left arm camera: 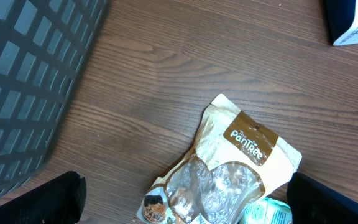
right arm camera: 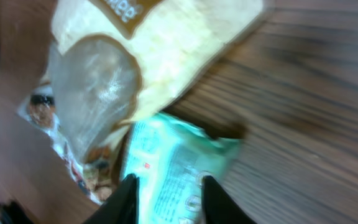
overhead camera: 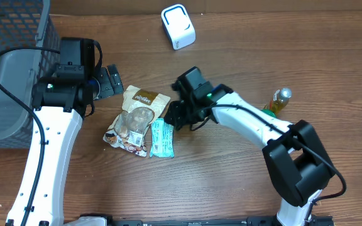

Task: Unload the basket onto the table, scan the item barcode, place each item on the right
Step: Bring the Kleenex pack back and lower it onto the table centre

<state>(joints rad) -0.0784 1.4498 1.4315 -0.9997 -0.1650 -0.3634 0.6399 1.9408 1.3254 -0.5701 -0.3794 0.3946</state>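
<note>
Two arms work over a wooden table [overhead camera: 244,188]. Directions are clock-face, read in the overhead view.

**Right gripper** [overhead camera: 176,116]: it is lowered at the table's middle, over the upper end of the teal packet [overhead camera: 162,138]. The packet's body lies flat at 7 o'clock from it. In the right wrist view the gripper [right arm camera: 166,199] has its fingers [right arm camera: 127,200] set narrowly, one on each side of the packet [right arm camera: 166,162]. The blurred frame does not show whether they pinch the packet or merely straddle it.

**Packet:** its long axis runs roughly 12 to 6 o'clock. Its left edge touches the pouch [overhead camera: 137,116], which lies at 9 o'clock from the right gripper and partly overlaps the packet's top end.

**Left gripper** [overhead camera: 109,81]: its jaws are spread wide and hold nothing. It is at 10 o'clock from the pouch and well apart from the packet. In the left wrist view the two dark fingertips [left arm camera: 42,202] sit at the bottom corners. The pouch [left arm camera: 229,168] is between them and a corner of the packet [left arm camera: 266,213] is at the lower edge.

**Other items:** the white scanner [overhead camera: 178,26] is at 12 o'clock from the right gripper, well apart. The bottle [overhead camera: 280,100] is at 3 o'clock, beside the right arm. The dark basket [overhead camera: 11,63] fills the far 9 o'clock side.
</note>
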